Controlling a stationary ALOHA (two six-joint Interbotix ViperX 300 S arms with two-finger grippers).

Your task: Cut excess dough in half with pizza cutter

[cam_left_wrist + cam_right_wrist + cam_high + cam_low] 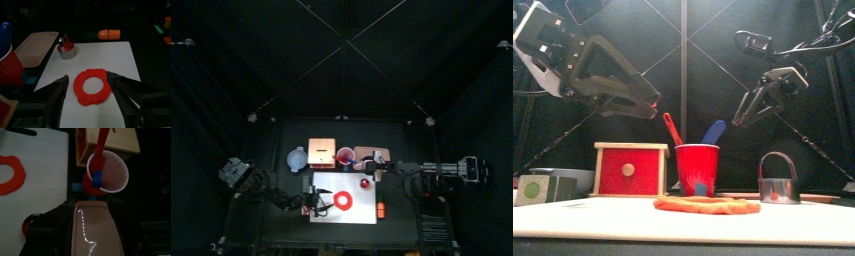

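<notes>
The dough (93,86) is an orange-red ring lying flat on a white board (113,55), also seen low in the front view as dough (707,205). My left gripper (87,77) hovers open above it, one finger on either side and nothing held. A red cup (112,172) behind the board holds a red-handled tool (101,145) and a blue-handled one (714,131). I cannot tell which of them is the pizza cutter, as their heads are hidden in the cup. My right gripper (92,203) hangs open and empty near the cup, above a tan tray (93,230).
A wooden box with a red front (631,168) stands left of the cup. A small metal cup (66,50) with something red in it sits at the board's far edge, and an orange object (109,34) lies beyond. Black curtains surround the table.
</notes>
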